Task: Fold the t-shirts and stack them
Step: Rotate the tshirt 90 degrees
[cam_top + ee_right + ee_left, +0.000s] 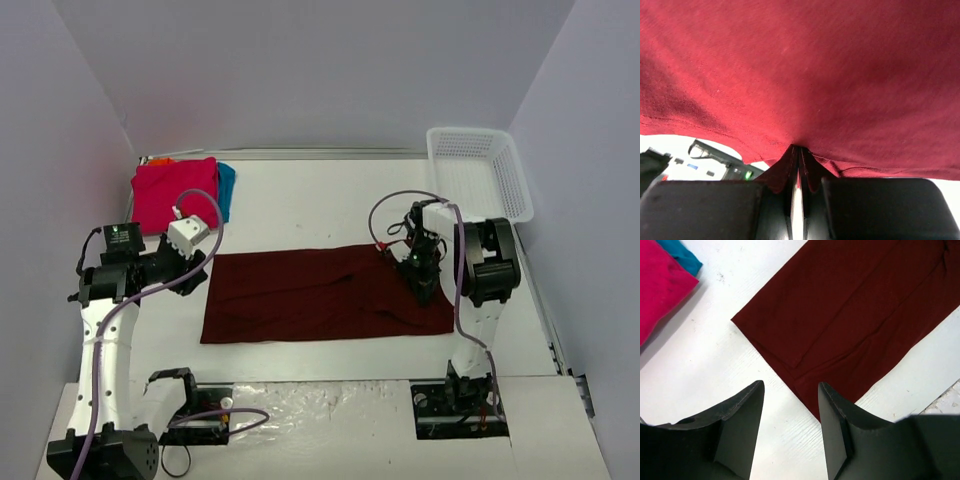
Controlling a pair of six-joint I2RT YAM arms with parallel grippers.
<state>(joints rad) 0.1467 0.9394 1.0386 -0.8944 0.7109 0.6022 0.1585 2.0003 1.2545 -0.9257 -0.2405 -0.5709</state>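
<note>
The dark maroon t-shirt (320, 292) lies folded into a long flat band across the middle of the table. My right gripper (424, 285) is shut on its right end; in the right wrist view the maroon cloth (805, 75) fills the frame and is pinched between the closed jaws. My left gripper (200, 262) is open and empty, just off the shirt's left edge; in the left wrist view the shirt's left end (855, 315) lies ahead of the spread fingers (835, 425). A folded bright pink t-shirt (172, 192) lies on a teal blue one (227, 188) at the back left.
A white plastic mesh basket (480, 170) stands at the back right corner. An orange edge (158, 160) shows behind the pink shirt. Grey walls close the table on three sides. Purple cables loop over both arms.
</note>
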